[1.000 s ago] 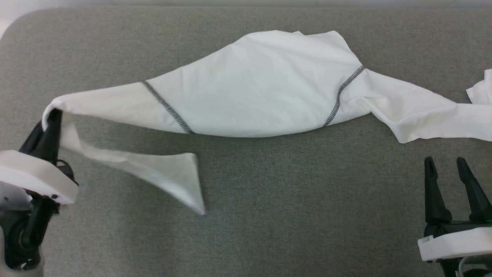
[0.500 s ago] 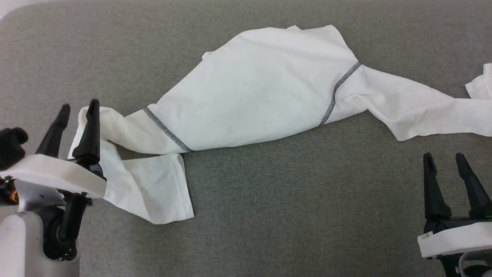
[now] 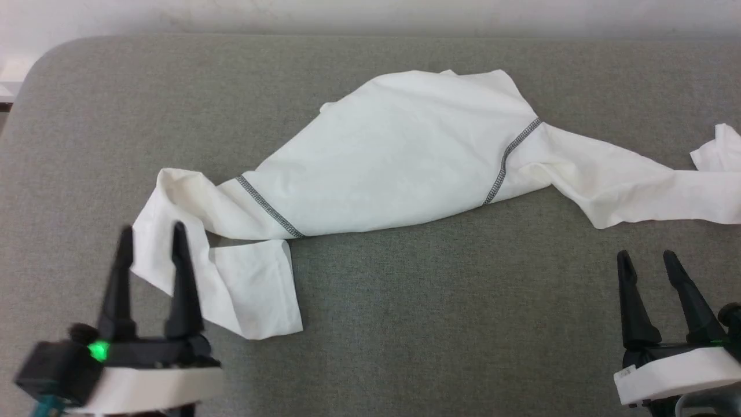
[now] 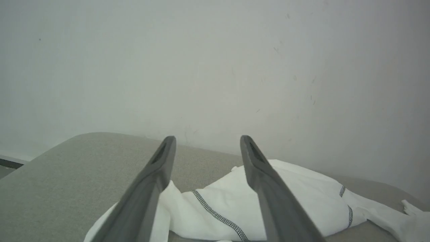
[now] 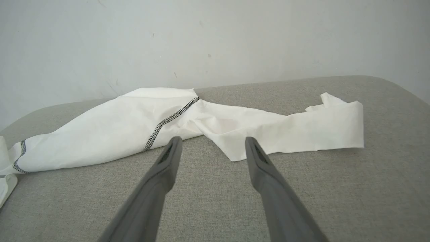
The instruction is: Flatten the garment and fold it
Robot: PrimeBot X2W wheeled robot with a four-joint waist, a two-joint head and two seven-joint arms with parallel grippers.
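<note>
White sleeve (image 3: 231,278) is lying folded just ahead of the left gripper (image 3: 151,231), whose fingers are standing apart, gripping nothing. The garment (image 3: 405,162) is sprawling across the grey cushion (image 3: 405,336), its far sleeve (image 3: 637,185) trailing ahead of the right gripper (image 3: 645,258), likewise spread and empty.

No readable text (seemingly) anywhere.

A grey, woven-fabric padded surface (image 3: 405,324) with rounded corners spreads beneath and ahead of the left gripper (image 3: 151,227) and the right gripper (image 3: 645,253). Beyond its far edge, straight ahead of both, rises a plain off-white wall (image 4: 215,67), faintly scuffed. A dark strip (image 4: 8,163) at its foot lies far left of the left gripper.
</note>
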